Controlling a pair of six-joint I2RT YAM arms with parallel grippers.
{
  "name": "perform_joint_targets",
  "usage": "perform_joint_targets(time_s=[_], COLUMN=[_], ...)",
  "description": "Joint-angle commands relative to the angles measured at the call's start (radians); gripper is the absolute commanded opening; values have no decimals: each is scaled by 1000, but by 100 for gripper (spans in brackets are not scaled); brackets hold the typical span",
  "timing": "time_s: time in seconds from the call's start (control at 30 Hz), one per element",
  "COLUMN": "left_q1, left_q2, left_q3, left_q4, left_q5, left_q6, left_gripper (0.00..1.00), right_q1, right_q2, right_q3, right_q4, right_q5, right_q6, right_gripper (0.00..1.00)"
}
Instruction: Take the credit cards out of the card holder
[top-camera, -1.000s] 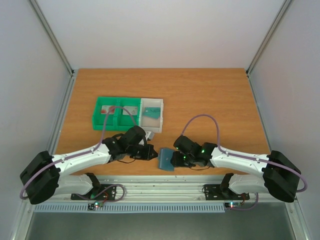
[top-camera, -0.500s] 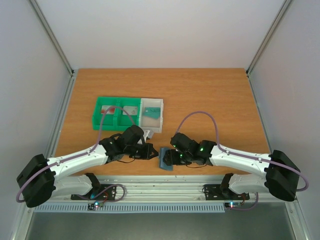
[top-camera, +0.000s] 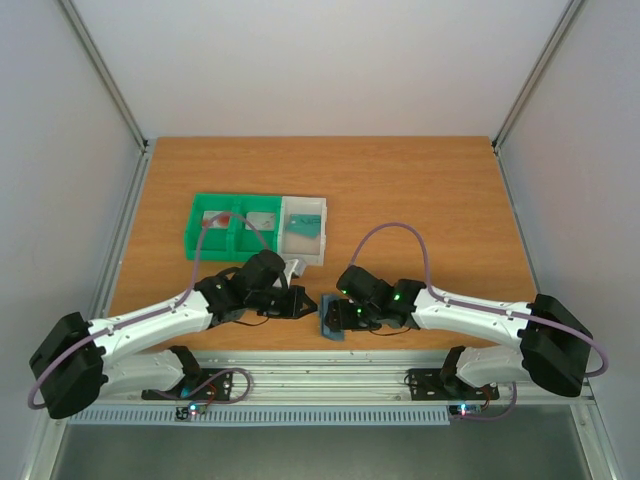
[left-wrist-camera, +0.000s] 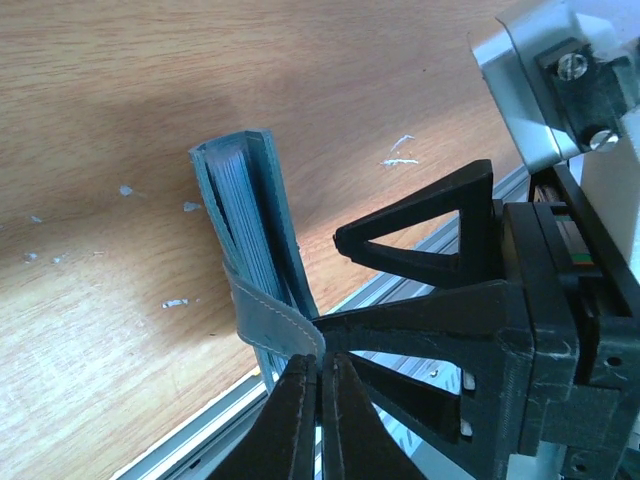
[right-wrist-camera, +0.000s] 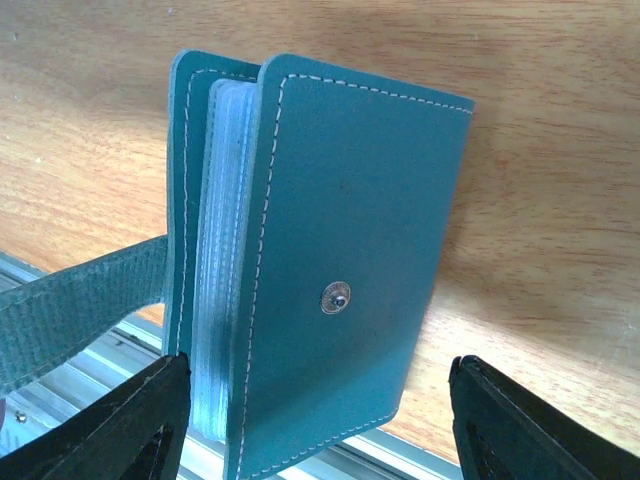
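The card holder (right-wrist-camera: 340, 300) is blue-teal with a metal snap and stands on edge near the table's front edge (top-camera: 332, 322). Clear sleeves show between its covers, and I cannot make out any card in them. My left gripper (left-wrist-camera: 320, 362) is shut on the holder's strap (left-wrist-camera: 268, 318), pulling it sideways. My right gripper (right-wrist-camera: 318, 370) is open and straddles the holder, one finger (right-wrist-camera: 120, 430) by the back cover, the other finger (right-wrist-camera: 540, 420) well clear of the front cover. Pale credit cards (top-camera: 212, 218) lie in the green tray and a teal one (top-camera: 305, 222) in the white tray.
The green tray (top-camera: 238, 240) and the white tray (top-camera: 303, 248) stand side by side behind the left arm. The metal rail (left-wrist-camera: 190, 450) of the table's front edge runs just below the holder. Both wrists sit close together over it.
My right gripper has opened wide and slid left around the holder. The holder has turned from lying flatter to standing on edge. My left arm rose slightly, still gripping the strap.
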Motion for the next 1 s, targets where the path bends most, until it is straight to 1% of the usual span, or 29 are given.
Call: perform_joint_targets(time_s=[0.0,0.27,0.47,0.7,0.73,0.8,0.9,0.97], left_q1=[1,1,1,1,1,1,1,1], left_q2=[-25,-53,-78,-85,-84,-84,-85,-85], left_q3=[-12,-27,-44,-50,-52,-53,-54,-56], left_q4=[35,-4,-41,-94,-94,-96,-103,-117], left_q5=[13,-29,-67,-104,-103,-104,-114,-130], left_q6=[-4,8,17,42,43,43,45,51], left_gripper=[0,0,0,1,1,0,0,0], right_q1=[9,9,9,9,9,9,9,9], right_q2=[7,-43,-76,-84,-79,-67,-58,-54], right_q3=[36,30,9,2,3,4,4,-6], right_q4=[-47,-139,-200,-274,-285,-303,-299,-268], right_q5=[51,124,203,281,293,312,323,316], right_q6=[-8,-11,4,30,34,43,44,35], right_gripper=[71,68,68,64,62,55,40,31])
